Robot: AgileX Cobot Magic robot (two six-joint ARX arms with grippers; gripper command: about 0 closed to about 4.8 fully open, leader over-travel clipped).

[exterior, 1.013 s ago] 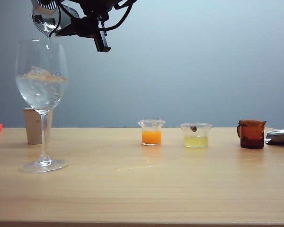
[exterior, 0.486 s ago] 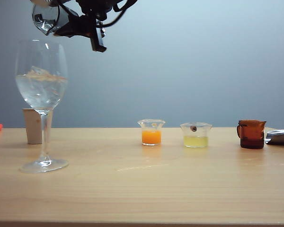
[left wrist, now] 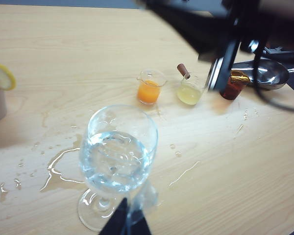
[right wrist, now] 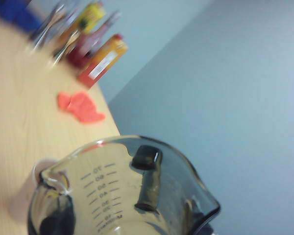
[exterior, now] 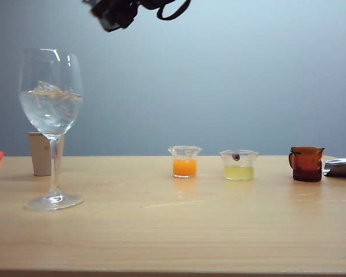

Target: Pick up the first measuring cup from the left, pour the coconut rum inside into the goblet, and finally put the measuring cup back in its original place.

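Observation:
The goblet [exterior: 51,109] stands at the left of the table, its bowl partly full of clear liquid and ice [left wrist: 116,159]. The smoky grey measuring cup [right wrist: 112,191] fills the right wrist view, and I see no liquid in it. My right gripper [right wrist: 103,200] is shut on it, with dark fingers [right wrist: 147,178] showing through the wall. In the exterior view only the dark right hand [exterior: 120,9] shows at the top edge, up and to the right of the goblet; the cup is out of that frame. My left gripper [left wrist: 126,220] is held off to the side of the goblet, fingers together, holding nothing.
An orange-filled cup [exterior: 184,161], a pale yellow cup [exterior: 239,165] and an amber handled cup [exterior: 306,163] stand in a row at mid-right, with a silver object [exterior: 341,167] beyond. A paper cup [exterior: 41,153] stands behind the goblet. Spilled liquid [left wrist: 59,166] lies beside the goblet's foot.
The right hand has risen and rolled back, carrying the measuring cup away from the goblet's rim and out of the top of the exterior view. The left arm has not moved.

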